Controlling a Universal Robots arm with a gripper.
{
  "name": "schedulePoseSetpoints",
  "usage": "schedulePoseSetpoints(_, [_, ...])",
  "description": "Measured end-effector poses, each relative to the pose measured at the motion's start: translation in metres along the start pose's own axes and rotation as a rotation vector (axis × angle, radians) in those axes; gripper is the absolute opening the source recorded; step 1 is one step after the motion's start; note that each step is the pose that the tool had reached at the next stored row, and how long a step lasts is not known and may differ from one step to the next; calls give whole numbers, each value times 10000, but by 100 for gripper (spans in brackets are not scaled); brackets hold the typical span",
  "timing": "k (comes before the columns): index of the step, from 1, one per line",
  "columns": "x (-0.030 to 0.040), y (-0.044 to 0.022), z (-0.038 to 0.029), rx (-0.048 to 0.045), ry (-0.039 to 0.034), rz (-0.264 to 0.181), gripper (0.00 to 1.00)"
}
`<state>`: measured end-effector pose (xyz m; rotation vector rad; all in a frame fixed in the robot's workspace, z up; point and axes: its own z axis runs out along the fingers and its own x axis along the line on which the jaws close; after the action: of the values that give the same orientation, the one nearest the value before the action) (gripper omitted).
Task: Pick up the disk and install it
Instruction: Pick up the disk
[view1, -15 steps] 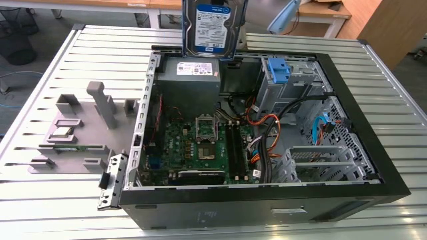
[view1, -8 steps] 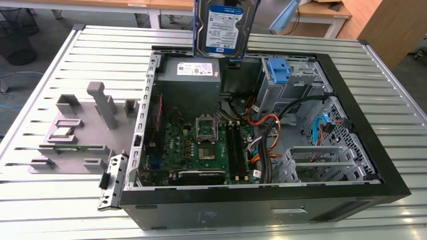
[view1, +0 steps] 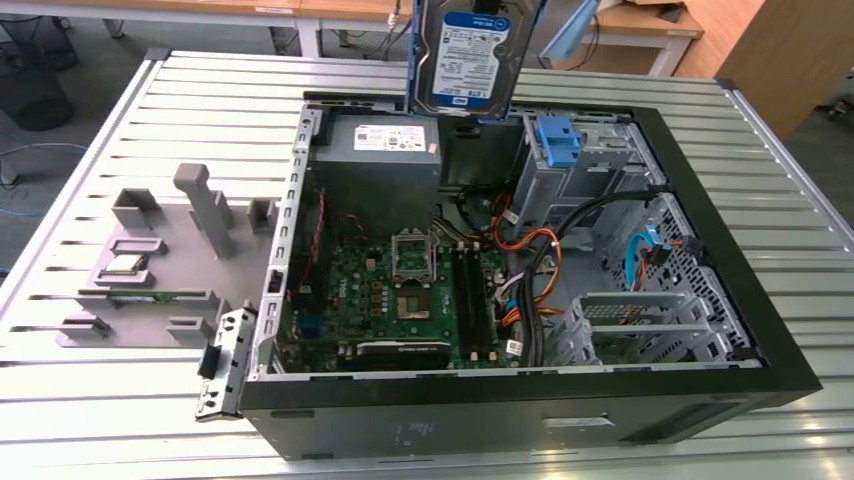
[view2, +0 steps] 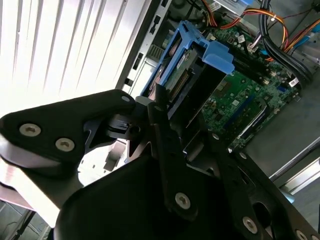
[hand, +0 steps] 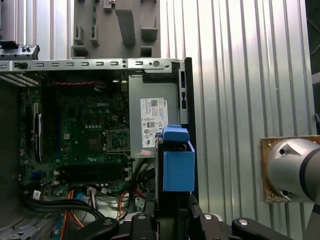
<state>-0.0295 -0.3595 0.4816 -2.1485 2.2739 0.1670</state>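
The jaws pinch the flat silver-black hard drive (view1: 470, 55) in its blue plastic carrier, aloft at twelve o'clock over the open black computer case (view1: 747, 330) on the slatted metal bench (view1: 80, 420).

An open computer case (view1: 534, 420) lies below the pincer (hand: 175, 215) on a slatted table (view1: 107, 430). Its grey power box (view1: 380, 165) sits nearest beneath, the green circuit board (view1: 394, 300) farther off, a grey holder block (view1: 147, 270) well apart.

Slatted metal table (view1: 127, 125), wooden desks (view1: 643, 22)
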Motion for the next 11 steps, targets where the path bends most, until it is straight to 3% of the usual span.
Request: schedulePoseSetpoints(11, [12, -10, -1, -1, 0, 0, 35])
